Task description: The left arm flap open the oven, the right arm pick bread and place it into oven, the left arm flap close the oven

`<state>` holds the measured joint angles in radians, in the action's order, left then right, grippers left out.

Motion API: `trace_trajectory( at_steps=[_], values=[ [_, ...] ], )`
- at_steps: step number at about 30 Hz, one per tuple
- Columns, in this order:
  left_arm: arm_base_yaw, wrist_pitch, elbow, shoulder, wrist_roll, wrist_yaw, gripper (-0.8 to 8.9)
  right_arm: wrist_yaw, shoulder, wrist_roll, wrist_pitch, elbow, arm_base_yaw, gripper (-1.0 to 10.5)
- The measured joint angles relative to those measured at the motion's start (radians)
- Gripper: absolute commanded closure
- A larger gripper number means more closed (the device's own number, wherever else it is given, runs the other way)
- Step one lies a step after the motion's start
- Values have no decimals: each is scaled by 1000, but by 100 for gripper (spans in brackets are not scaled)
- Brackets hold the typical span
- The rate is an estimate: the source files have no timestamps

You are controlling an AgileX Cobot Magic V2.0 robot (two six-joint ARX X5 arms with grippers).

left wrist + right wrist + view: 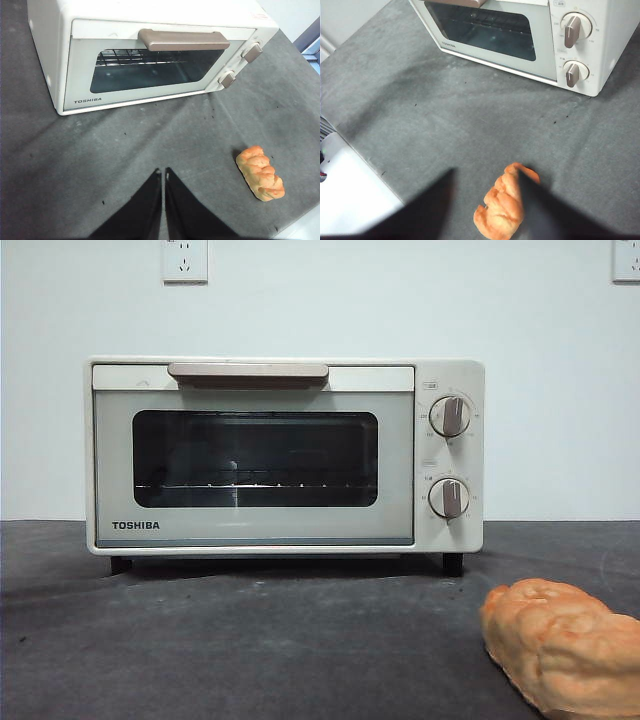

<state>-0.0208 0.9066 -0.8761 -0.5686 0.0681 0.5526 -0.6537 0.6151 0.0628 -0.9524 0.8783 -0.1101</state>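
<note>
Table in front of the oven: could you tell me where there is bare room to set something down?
The widest free patch is the grey mat between the closed oven door and the left gripper. It is tighter around the bread, where the open right gripper hangs high above the loaf.

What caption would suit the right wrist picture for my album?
Open right end effector hangs over the bread on the grey table, the closed oven beyond.
</note>
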Motion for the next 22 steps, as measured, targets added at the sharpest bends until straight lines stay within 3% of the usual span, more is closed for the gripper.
trace_trajectory(
  at_steps=[11,22],
  values=[
    [0,2,0,0,0,0,797,3,0,-48,-1,0,-6,509],
    [0,2,0,0,0,0,797,133,32,-158,-19,-29,-112,509]
  ],
)
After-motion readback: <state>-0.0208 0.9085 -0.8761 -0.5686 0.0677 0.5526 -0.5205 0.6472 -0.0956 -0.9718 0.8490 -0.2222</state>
